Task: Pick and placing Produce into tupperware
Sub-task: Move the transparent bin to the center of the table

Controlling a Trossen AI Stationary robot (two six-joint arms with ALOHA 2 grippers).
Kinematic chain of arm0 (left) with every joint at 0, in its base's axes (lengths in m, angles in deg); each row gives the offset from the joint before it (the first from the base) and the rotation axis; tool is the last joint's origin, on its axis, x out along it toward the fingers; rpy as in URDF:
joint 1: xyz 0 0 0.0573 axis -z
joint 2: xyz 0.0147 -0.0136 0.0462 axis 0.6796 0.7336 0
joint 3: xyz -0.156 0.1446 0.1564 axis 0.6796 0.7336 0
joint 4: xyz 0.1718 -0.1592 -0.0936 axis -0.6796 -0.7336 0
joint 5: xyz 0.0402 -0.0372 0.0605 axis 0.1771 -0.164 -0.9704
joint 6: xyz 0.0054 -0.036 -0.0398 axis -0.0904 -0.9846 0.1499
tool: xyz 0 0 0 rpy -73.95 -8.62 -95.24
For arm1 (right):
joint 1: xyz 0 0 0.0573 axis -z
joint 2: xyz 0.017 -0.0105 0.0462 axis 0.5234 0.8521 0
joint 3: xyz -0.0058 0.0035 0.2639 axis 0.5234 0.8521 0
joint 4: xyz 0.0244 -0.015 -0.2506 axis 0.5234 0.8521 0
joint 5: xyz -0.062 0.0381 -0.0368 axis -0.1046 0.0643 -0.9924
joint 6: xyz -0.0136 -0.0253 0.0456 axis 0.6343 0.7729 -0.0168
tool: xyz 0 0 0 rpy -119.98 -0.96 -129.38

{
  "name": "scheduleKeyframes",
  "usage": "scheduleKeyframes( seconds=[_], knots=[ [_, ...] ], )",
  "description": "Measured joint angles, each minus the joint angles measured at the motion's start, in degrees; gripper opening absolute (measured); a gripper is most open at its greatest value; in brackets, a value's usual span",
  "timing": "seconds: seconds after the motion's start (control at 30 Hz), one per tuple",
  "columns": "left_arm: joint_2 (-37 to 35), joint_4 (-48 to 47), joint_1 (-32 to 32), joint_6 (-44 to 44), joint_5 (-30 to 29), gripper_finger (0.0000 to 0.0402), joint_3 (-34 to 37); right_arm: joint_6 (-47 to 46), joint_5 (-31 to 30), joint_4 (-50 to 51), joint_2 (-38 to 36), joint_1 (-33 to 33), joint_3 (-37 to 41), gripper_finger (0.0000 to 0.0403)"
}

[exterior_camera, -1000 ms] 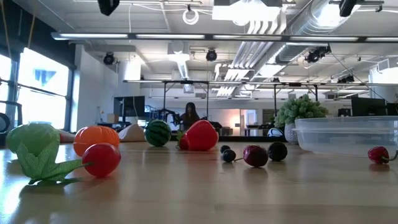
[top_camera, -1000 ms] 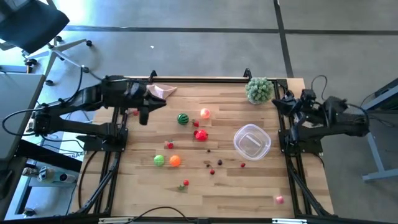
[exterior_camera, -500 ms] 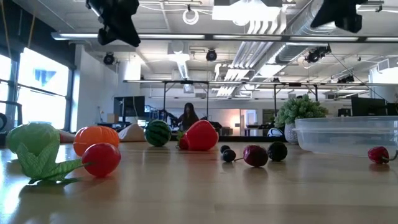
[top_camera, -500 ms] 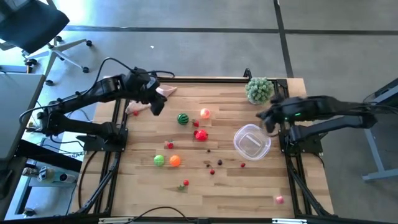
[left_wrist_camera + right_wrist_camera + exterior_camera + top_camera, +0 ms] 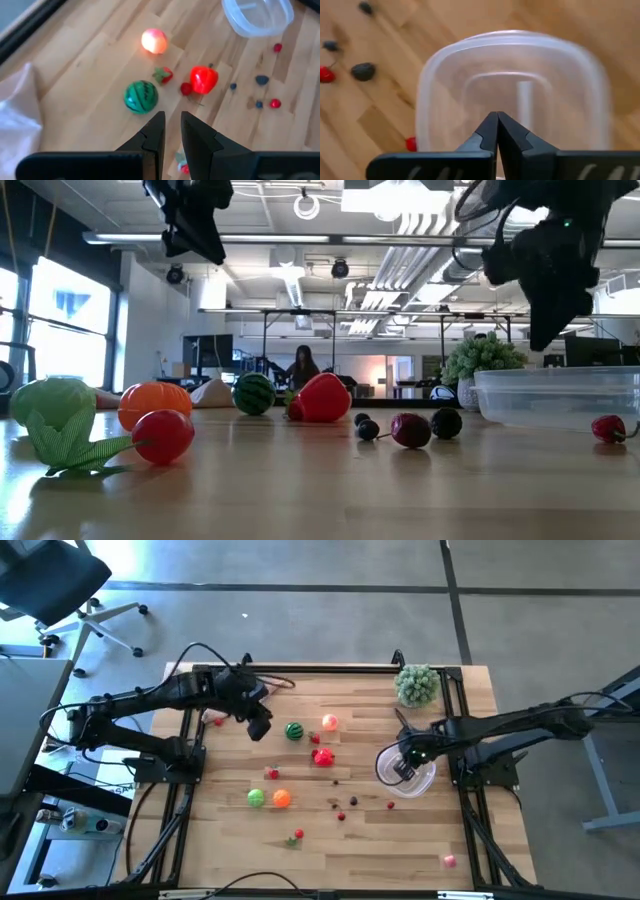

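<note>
The produce lies scattered on the wooden table: a striped green ball, a pinkish ball, a red piece, a green ball, an orange ball and tiny dark berries. The clear tupperware stands on the right half. My left gripper hovers just left of the striped ball, its fingers a narrow gap apart. My right gripper is shut and hangs over the tupperware, above its rim in the low view.
A bushy pale-green plant stands at the far right corner. A beige cloth lies at the far left behind my left arm. A small pink piece sits near the near right corner. A person shows in the room beyond.
My left gripper has come lower near the striped green ball, barely moving sideways. My right gripper has come in from the right edge to over the tupperware and has dropped. No produce has moved.
</note>
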Motion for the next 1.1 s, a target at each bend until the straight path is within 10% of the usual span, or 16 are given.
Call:
scheduleKeyframes(
  seconds=[0.47, 1.1],
  knots=[
    [10.2, 4.0, 7.4, -2.9, -2.0, 0.0051, 0.0, 7.3, 3.2, -8.3, 11.7, 4.2, 1.2, 0.0],
    [4.4, 13.1, 11.4, -3.5, 0.8, 0.0051, 15.5, 15.0, 8.7, -20.0, 18.3, 13.0, 1.2, 0.0]
  ],
)
